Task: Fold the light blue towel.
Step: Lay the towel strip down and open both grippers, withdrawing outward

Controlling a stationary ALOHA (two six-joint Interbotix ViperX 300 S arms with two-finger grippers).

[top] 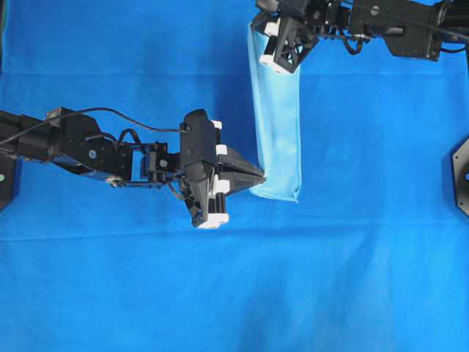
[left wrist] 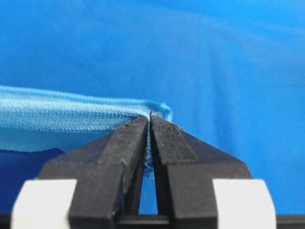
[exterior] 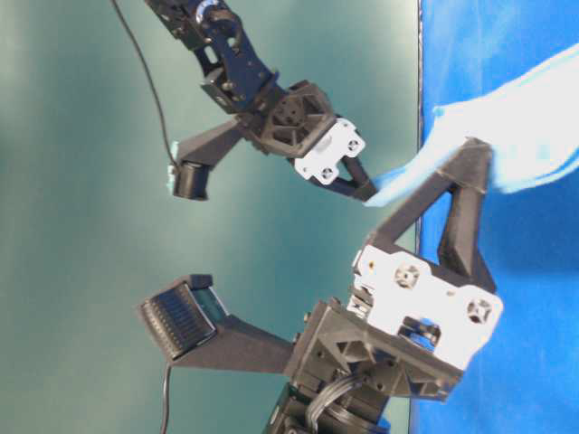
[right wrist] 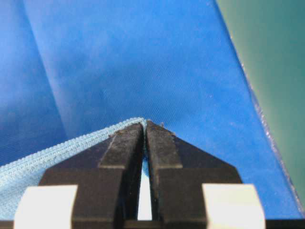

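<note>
Overhead view: light blue towel (top: 276,117) folded into a strip near the table covering's (top: 110,293) far edge. Left gripper (top: 258,176) and right gripper (top: 258,31) clamped on opposite corners. Risk: thin hem bites slipping, uneven fold.

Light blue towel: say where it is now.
Overhead view, right of centre: the light blue towel hangs as a narrow strip between the right gripper and left gripper, both pinching corners.

Right gripper (right wrist: 145,125) fingers (right wrist: 121,148) pinch light blue towel (right wrist: 43,164) corner (royal-blue covering (right wrist: 143,57) beneath).
</note>
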